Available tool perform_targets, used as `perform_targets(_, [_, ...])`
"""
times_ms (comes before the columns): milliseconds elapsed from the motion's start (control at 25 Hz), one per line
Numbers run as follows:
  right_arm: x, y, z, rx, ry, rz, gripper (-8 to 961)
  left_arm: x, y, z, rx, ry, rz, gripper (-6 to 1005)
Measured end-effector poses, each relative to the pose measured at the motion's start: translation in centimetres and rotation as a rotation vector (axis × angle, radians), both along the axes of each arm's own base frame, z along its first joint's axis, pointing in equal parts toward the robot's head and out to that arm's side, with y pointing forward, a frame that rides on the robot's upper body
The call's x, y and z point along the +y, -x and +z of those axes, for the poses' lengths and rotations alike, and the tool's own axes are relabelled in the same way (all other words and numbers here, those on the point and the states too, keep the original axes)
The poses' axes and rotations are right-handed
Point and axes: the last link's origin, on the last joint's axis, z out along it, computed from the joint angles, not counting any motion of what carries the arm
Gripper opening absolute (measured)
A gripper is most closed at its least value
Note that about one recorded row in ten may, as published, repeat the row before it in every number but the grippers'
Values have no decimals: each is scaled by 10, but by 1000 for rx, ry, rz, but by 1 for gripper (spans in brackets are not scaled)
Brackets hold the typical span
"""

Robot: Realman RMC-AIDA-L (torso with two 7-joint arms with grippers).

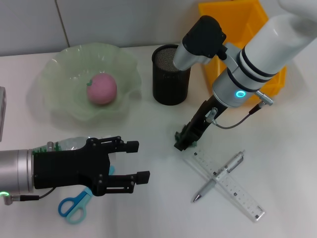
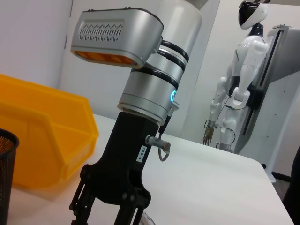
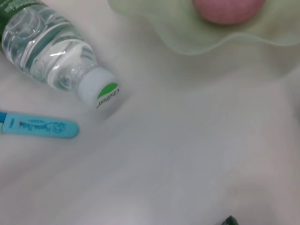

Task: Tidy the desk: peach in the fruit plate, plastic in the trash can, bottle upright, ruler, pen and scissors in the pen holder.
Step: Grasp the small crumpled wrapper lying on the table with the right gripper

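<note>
On the white counter [image 1: 277,163], the pink peach [image 1: 102,89] sits inside the pale green fruit plate [image 1: 59,74], which stands left of the black mesh pen holder [image 1: 168,79]. The right pincer [image 1: 184,140] reaches down to the counter just at the far end of the clear ruler [image 1: 228,186], below the pen holder; whether its fingers are apart or together cannot be told. A silver pen [image 1: 220,176] lies across the ruler, the two forming a cross to the right of that pincer. The left pincer [image 1: 133,161] hovers low at the near left with its two black fingers spread apart, holding nothing. Partly hidden behind it lies the clear water bottle [image 3: 44,44] on its side, white cap toward the middle of the counter, and the blue-handled scissors [image 1: 74,204] lie just below the left arm, near the counter's front edge. A yellow bin [image 1: 225,17] stands behind the pen holder, at the far right.
</note>
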Motion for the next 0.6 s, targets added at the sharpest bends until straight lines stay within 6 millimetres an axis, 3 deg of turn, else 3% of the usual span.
perform_targets(280, [-1, -2, -1, -9, 1, 5, 544, -1, 0, 1, -5, 2, -4, 785])
perform_targets(600, [-1, -3, -1, -8, -3, -2, 448, -1, -1, 5, -24, -5, -7, 786])
